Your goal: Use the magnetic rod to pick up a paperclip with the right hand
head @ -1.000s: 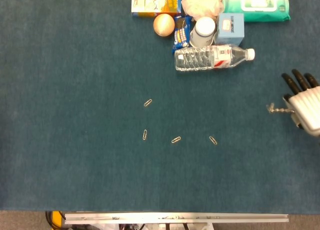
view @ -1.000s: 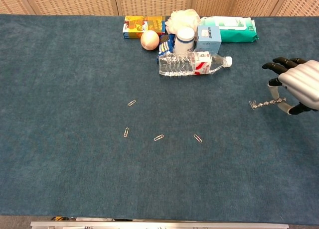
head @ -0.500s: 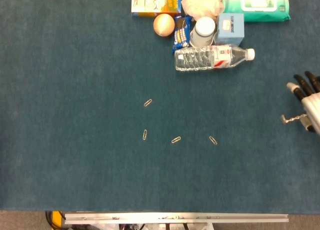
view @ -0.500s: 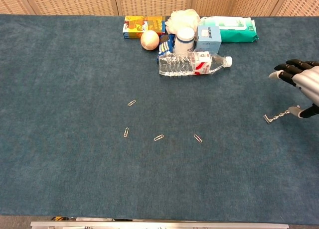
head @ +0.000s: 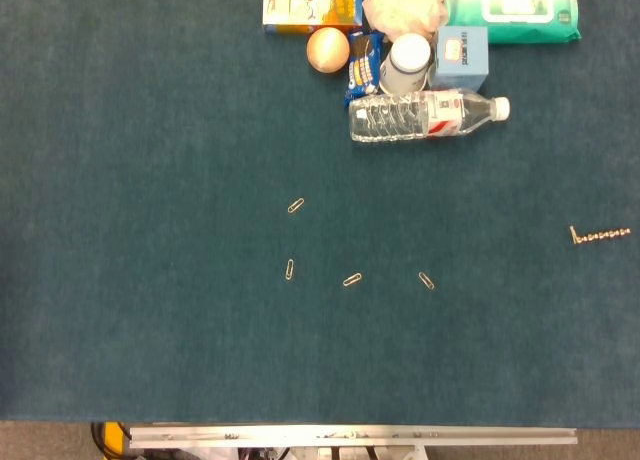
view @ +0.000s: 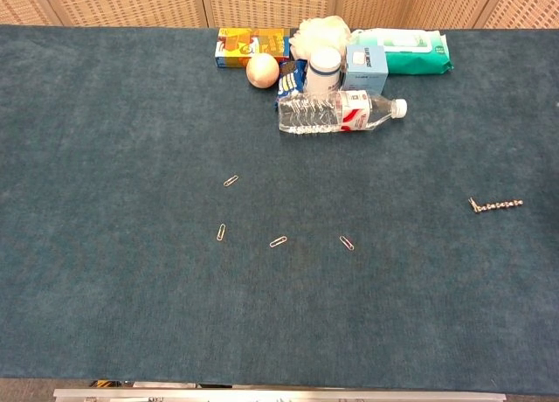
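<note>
A dark teal cloth-covered table (head: 150, 180) fills both views, with a woven tan wall panel along its far edge in the chest view and a metal rail at the near edge. Neither hand appears in either view, so how the fingers lie cannot be told.

The magnetic rod (head: 600, 235) lies flat on the cloth near the right edge of the table, alone, its beaded length running roughly left to right with a small crook at its left end; nothing touches it. In the chest view the magnetic rod (view: 495, 205) sits well to the right of the paperclips.

Four paperclips lie scattered at mid-table, apart from one another: the upper paperclip (head: 296, 206), the left paperclip (head: 289, 270), the middle paperclip (head: 352, 279) and the right paperclip (head: 426, 280). The right one is nearest the rod, though still well apart from it.

At the far edge is a cluster of items. A clear water bottle (head: 428, 115) lies on its side, cap pointing right. Behind it stand a white jar (head: 408, 62) and a pale blue box (head: 461, 56), with a blue snack packet (head: 364, 68) just left of the jar. A round peach-coloured ball (head: 327, 49) sits beside the packet, in front of a yellow carton (head: 312, 2). A cream bath puff (head: 405, 4) and a green wet-wipes pack (head: 512, 10) lie at the very back.
</note>
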You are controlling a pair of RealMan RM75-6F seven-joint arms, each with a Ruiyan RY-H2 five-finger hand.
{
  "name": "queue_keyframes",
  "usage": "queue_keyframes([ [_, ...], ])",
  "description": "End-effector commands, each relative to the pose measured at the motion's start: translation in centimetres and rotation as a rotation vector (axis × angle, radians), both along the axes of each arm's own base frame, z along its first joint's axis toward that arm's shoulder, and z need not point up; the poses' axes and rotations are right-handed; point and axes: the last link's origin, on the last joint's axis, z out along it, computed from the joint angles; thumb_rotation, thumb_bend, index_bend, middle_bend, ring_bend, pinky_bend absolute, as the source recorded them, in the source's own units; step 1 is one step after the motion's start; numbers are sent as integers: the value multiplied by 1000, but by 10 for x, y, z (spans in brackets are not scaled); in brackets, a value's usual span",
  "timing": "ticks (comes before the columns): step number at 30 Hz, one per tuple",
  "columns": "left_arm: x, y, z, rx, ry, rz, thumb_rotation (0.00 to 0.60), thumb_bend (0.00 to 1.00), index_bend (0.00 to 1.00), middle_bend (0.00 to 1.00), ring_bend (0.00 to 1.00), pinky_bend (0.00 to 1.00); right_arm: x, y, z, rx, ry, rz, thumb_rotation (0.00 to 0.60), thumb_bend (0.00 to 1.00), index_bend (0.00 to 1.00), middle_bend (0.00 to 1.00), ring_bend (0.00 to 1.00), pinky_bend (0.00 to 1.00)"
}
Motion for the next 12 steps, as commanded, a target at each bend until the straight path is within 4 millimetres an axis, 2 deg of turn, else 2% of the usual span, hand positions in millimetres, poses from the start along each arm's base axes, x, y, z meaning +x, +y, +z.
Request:
queue_keyframes([
  [1,1,1,-2,-11,-7,-11,600,223,581,471,572,833,-9,9,7,-22,-15,-23,600,226,233,161,0,159],
  [12,3,7,-6,-24,-13,-23,600,223,581,495,573,833,-24,8,17,-36,-62,-69,600,226,241,165,0,159],
])
